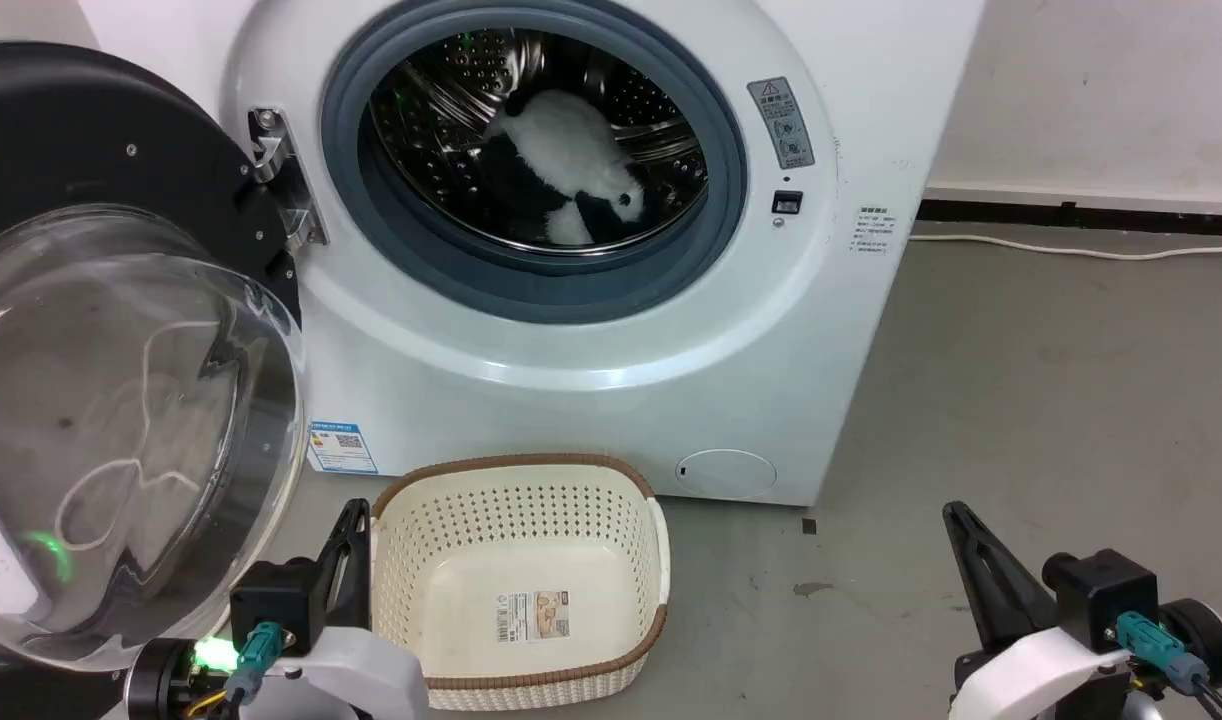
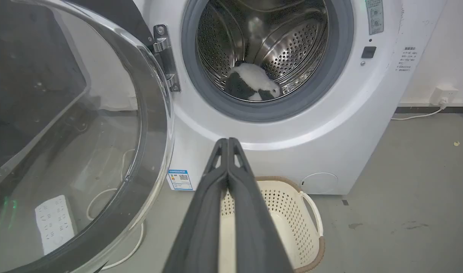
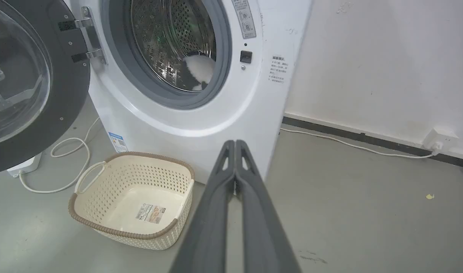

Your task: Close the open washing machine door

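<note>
Door [image 1: 121, 350] partly off-frame (plush [image 1: 571, 165], perhaps, in drum [image 1: 451, 90]); left gripper [image 2: 227, 141], right gripper [image 3: 234, 142] both together.

Glossy black-rimmed glass washing machine door [image 1: 101, 400]

Cream basket [image 1: 516, 520] on grey floor [image 1: 1021, 400]

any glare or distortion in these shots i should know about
Head view: the washing machine door glass shows pale glare near its top and a green glow low down. Left wrist view: the washing machine leans at its right edge, wide-angle distortion. Right wrist view: evenly lit, and the right end effector looms large near the lens.
</note>
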Available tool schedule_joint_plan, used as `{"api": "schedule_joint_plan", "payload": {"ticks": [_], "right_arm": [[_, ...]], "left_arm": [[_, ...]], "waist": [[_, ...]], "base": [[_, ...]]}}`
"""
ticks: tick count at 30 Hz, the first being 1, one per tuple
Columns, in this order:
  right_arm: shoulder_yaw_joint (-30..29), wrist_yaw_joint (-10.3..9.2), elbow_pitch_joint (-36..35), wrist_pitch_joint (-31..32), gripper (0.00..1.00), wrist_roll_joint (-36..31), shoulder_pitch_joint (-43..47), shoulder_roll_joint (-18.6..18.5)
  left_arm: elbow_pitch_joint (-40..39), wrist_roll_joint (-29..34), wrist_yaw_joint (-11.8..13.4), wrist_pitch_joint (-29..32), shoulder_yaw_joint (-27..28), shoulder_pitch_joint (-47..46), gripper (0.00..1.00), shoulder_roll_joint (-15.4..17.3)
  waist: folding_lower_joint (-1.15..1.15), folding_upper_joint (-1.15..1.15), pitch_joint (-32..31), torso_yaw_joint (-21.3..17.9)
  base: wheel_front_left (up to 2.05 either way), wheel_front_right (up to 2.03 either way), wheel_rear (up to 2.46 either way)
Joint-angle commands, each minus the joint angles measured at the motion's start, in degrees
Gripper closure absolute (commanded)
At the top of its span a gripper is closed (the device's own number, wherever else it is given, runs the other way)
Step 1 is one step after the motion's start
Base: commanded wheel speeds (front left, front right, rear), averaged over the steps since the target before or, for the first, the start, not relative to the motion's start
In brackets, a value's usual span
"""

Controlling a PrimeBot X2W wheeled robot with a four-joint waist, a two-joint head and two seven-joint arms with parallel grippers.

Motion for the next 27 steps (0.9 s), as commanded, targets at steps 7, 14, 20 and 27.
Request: {"api": "schedule_joint_plan", "payload": {"ticks": [7, 14, 20, 27], "right_arm": [[0.01, 0.05, -0.26, 0.08, 1.0, -0.43, -0.8, 0.25], [0.01, 0.05, -0.26, 0.08, 1.0, -0.43, -0.8, 0.25], [0.01, 0.05, -0.26, 0.08, 1.0, -0.43, -0.8, 0.25], [0.01, 0.05, -0.26, 0.08, 1.0, -0.43, -0.8, 0.25]], "left_arm": [[-0.24, 0.14, 0.17, 0.02, 0.1, -0.28, 1.0, -0.01], [-0.24, 0.14, 0.17, 0.02, 0.1, -0.28, 1.0, -0.01], [-0.24, 0.14, 0.17, 0.02, 0.1, -0.28, 1.0, -0.01], [-0.24, 0.14, 0.17, 0.02, 0.1, -0.28, 1.0, -0.01]], "waist": [[0.0, 0.0, 0.0, 0.0], [0.0, 0.0, 0.0, 0.0], [0.0, 0.0, 0.0, 0.0], [0.0, 0.0, 0.0, 0.0]], "base": [[0.0, 0.0, 0.0], [0.0, 0.0, 0.0], [0.0, 0.0, 0.0], [0.0, 0.0, 0.0]]}}
